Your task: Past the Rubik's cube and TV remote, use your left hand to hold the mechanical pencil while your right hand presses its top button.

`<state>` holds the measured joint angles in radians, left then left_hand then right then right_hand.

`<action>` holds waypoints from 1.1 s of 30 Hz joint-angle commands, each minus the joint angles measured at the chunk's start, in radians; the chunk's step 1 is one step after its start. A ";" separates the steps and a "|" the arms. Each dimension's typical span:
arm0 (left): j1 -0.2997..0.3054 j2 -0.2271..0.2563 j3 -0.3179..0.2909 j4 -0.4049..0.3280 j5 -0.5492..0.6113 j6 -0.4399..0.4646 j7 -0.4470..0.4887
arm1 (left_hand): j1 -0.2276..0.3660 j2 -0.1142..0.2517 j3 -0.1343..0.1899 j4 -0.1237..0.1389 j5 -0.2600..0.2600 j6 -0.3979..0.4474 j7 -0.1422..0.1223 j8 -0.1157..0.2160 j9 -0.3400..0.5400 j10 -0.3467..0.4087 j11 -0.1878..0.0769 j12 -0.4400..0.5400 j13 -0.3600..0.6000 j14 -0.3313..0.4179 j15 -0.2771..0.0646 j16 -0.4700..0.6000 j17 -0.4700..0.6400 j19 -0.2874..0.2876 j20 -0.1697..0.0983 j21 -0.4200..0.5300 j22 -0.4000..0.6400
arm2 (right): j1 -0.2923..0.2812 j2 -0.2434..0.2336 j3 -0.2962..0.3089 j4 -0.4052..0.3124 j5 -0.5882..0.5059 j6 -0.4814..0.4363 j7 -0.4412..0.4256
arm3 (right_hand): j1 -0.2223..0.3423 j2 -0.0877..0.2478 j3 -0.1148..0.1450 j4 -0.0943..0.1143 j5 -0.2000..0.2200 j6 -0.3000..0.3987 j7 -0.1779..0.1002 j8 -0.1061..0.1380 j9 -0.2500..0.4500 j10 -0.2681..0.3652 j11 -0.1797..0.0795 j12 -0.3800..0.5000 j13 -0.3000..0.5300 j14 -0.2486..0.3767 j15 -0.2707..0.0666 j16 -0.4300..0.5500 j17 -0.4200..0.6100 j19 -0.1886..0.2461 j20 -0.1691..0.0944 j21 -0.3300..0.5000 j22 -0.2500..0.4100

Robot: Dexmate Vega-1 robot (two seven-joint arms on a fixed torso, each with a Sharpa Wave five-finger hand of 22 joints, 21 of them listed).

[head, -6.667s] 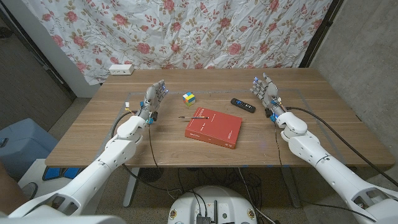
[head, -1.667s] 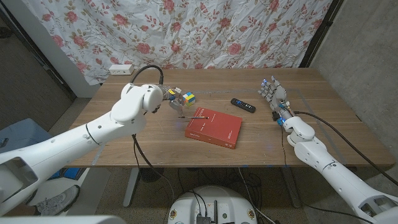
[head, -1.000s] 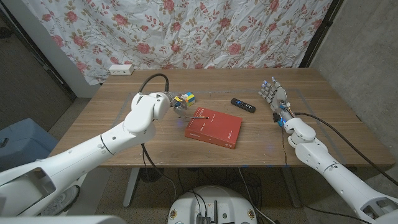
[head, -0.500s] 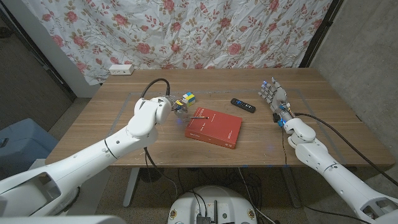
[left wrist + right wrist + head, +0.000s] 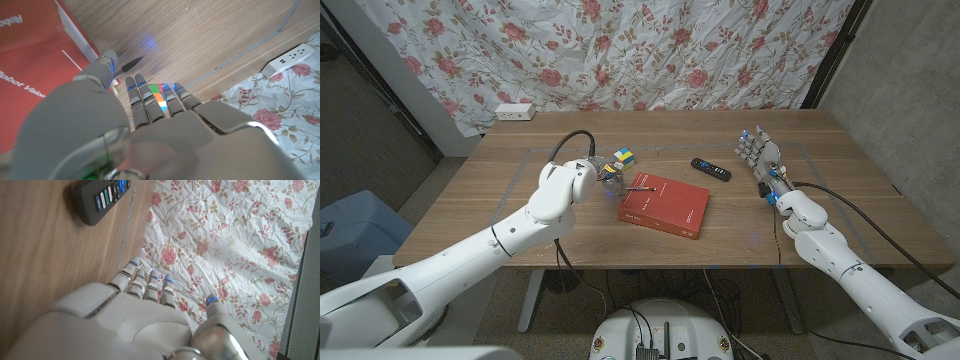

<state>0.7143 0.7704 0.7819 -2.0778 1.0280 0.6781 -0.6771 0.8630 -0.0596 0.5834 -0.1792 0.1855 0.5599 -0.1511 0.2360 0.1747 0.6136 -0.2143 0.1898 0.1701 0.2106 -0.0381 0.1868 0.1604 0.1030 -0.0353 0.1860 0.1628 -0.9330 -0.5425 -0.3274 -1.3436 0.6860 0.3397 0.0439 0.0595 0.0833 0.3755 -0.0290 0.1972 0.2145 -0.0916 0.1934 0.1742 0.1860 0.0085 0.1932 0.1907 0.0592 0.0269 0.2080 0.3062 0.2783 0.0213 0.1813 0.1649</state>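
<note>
The left hand [image 5: 607, 171] is seen reaching over the table [image 5: 470, 220], just left of the red book [image 5: 665, 206] and near the Rubik's cube [image 5: 621, 157]; nothing is gripped, its fingers [image 5: 150, 102] extended and apart. The mechanical pencil [image 5: 639, 187] lies across the book's far left corner, its tip [image 5: 131, 63] sticking out over the wood beside the thumb. The right hand [image 5: 761, 158] is held upright and spread, right of the TV remote [image 5: 711, 169].
</note>
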 commanded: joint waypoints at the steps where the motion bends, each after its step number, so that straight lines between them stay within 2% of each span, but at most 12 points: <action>1: 0.010 -0.005 0.009 0.001 0.034 0.013 0.027 | 0.020 0.001 -0.012 0.001 0.006 0.023 0.004 -0.002 0.003 0.035 -0.001 0.009 0.002 0.028 -0.130 0.007 0.004 0.027 -0.025 0.011 0.003 | 0.005 0.007 -0.006 0.012 -0.001 -0.002 0.003 | -0.004 0.024 0.001 -0.008 0.000 0.012 -0.007 0.005 0.003 0.006 -0.007 0.007 0.003 0.000 -0.009 0.006 -0.001 0.005 0.001 0.007 0.002; 7: 0.019 -0.010 0.004 0.001 0.041 0.016 0.040 | 0.039 0.002 -0.030 0.002 0.006 0.053 0.024 -0.007 0.003 0.101 0.002 0.014 0.002 0.068 -0.139 0.007 0.004 0.052 -0.025 0.011 0.004 | 0.008 0.007 -0.009 0.015 -0.005 -0.007 0.000 | -0.002 0.026 0.002 -0.010 0.001 0.029 -0.022 0.008 0.003 0.010 -0.011 0.008 0.003 0.001 -0.013 0.007 -0.003 0.008 0.001 0.008 0.002; 10: 0.021 -0.008 0.001 0.001 0.035 0.003 0.048 | 0.045 0.003 -0.033 0.002 0.006 0.065 0.027 -0.006 0.003 0.108 -0.001 0.012 0.001 0.079 -0.143 0.007 0.004 0.062 -0.026 0.012 0.004 | 0.009 0.010 -0.010 0.017 -0.006 -0.005 -0.002 | -0.001 0.026 0.003 -0.010 0.001 0.033 -0.025 0.009 0.003 0.010 -0.011 0.008 0.003 0.002 -0.013 0.008 -0.004 0.009 0.001 0.008 0.002; 22: 0.036 -0.011 -0.011 0.012 0.022 -0.013 0.101 | 0.090 0.010 -0.056 0.001 0.007 0.185 0.006 0.010 0.004 0.177 -0.004 0.005 0.001 0.124 -0.156 0.001 0.004 0.103 -0.030 0.011 0.004 | 0.010 0.016 -0.012 0.021 -0.010 -0.004 -0.012 | 0.000 0.028 0.003 -0.012 0.002 0.045 -0.032 0.009 0.003 0.013 -0.011 0.008 0.003 0.007 -0.018 0.010 -0.006 0.013 0.001 0.009 0.002; 33: 0.043 -0.018 -0.008 0.016 0.029 -0.006 0.129 | 0.120 0.025 -0.072 0.004 0.005 0.284 0.009 0.021 0.005 0.233 -0.005 0.005 0.002 0.148 -0.167 -0.002 0.005 0.142 -0.046 0.013 0.004 | 0.004 0.016 -0.010 0.016 -0.011 -0.001 -0.020 | 0.000 0.030 0.003 -0.013 0.002 0.052 -0.024 0.009 0.003 0.022 -0.012 0.011 0.003 0.010 -0.020 0.012 -0.007 0.016 0.000 0.009 0.002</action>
<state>0.7487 0.7606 0.7739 -2.0667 1.0529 0.6660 -0.5747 0.9676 -0.0353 0.5188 -0.1757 0.1855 0.8212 -0.1435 0.2516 0.1746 0.8274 -0.2176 0.1965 0.1702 0.3451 -0.0411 0.1867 0.1604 0.2317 -0.0395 0.1937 0.1655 -0.9251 -0.5280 -0.3380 -1.3252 0.6772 0.3352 0.0305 0.0595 0.0832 0.3756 -0.0345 0.1972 0.2609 -0.1164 0.1933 0.1742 0.1989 -0.0043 0.2003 0.1909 0.0609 0.0141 0.2154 0.2968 0.2861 0.0211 0.1851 0.1649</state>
